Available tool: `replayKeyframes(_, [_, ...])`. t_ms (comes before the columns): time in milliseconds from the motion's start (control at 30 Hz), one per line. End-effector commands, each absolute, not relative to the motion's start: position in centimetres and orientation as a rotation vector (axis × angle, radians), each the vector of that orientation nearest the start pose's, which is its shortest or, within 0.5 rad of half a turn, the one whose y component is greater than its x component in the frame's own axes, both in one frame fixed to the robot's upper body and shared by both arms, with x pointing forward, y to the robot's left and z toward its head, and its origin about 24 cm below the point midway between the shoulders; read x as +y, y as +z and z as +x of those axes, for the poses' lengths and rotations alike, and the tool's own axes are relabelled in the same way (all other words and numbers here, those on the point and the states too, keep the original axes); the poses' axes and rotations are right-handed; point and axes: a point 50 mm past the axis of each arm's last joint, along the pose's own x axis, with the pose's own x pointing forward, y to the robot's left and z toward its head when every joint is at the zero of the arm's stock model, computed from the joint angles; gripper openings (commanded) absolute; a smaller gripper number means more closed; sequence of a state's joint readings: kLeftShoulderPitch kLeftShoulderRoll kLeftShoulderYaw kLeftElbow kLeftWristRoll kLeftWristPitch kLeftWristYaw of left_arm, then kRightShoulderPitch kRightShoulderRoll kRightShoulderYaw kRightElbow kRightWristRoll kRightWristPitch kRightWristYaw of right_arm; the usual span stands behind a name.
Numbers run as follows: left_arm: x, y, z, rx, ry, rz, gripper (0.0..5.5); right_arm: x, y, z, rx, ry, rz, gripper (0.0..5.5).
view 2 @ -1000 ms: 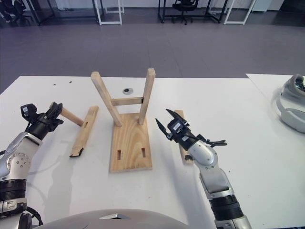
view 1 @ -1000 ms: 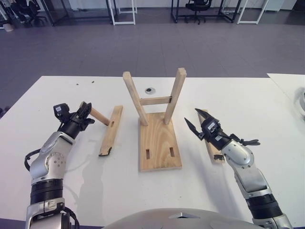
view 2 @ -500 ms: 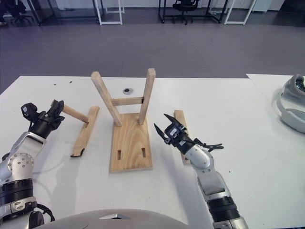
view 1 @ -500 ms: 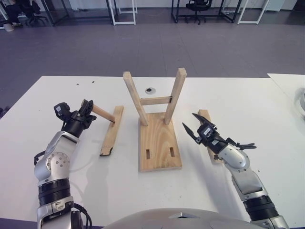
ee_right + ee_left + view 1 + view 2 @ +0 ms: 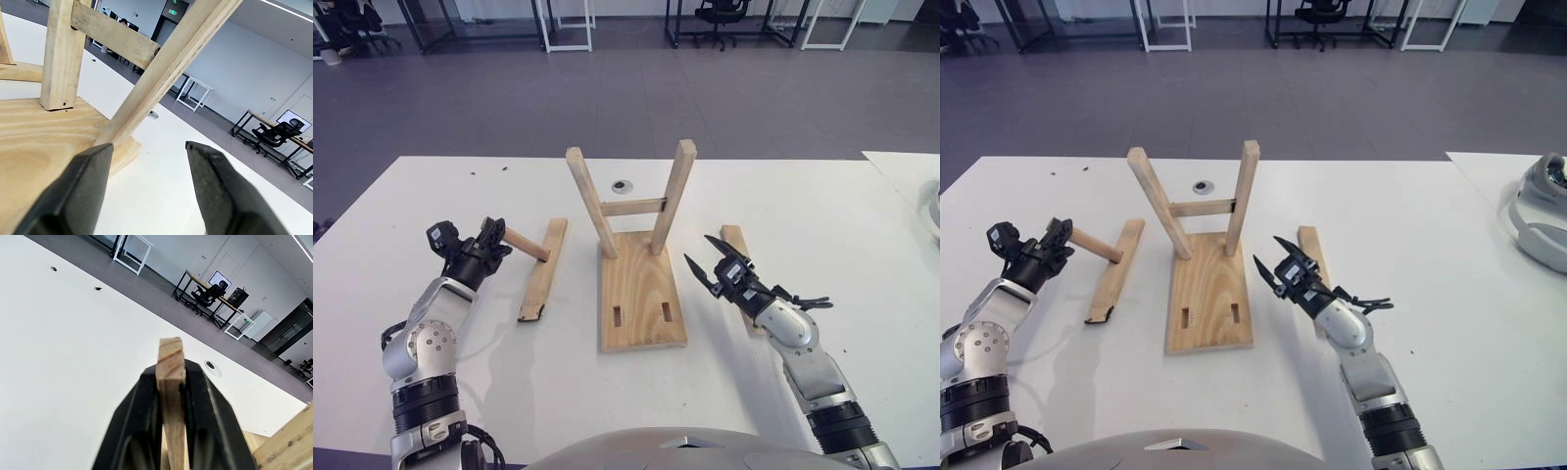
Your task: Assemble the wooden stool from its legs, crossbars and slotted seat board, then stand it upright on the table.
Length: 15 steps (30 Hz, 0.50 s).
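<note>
Two end effectors are over the white counter (image 5: 822, 211). The left end effector (image 5: 492, 238) is clamped on the free end of a short wooden crossbar (image 5: 527, 243), whose other end joins a pale wooden leg (image 5: 543, 266) lying flat. The right end effector (image 5: 697, 249) hangs half open, holding nothing, just right of the slotted seat board (image 5: 641, 294). The board lies flat with two upright legs (image 5: 590, 201) at its far end.

1. Head stereo pair: set high, looking forward and down over the white table (image 5: 822, 196); shared across both eyes, the seat board (image 5: 641, 294).
2. Left wrist: very close along a held wooden bar (image 5: 172, 396), probably a crossbar, facing the far room.
3. Right wrist: low, near the seat board, looking up past the legs (image 5: 161, 73).
</note>
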<state>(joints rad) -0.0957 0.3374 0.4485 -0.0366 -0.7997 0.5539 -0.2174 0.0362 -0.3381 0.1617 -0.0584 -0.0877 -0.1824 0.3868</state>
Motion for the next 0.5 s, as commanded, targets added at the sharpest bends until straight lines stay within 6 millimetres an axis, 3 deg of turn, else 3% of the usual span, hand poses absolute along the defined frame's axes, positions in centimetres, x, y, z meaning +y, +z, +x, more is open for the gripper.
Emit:
replayKeyframes(33, [27.5,5.2,24.7,0.308,0.025,-0.424,0.39,-14.7,5.5,23.5,-0.117,0.593,-0.462,2.76])
replayKeyframes(167, [27.8,2.9,23.5,0.439,0.035,-0.281,0.39,-14.6,5.5,23.5,-0.119,0.595,-0.472,2.76])
replayKeyframes(333, [28.7,-2.3,19.7,0.660,0.095,-0.159,0.40,-14.9,5.6,23.6,-0.120,0.593,-0.488,2.76])
replayKeyframes(500, [27.5,-3.1,19.7,0.702,-0.038,0.062,0.40,-14.8,5.9,24.0,-0.137,0.599,-0.520,2.76])
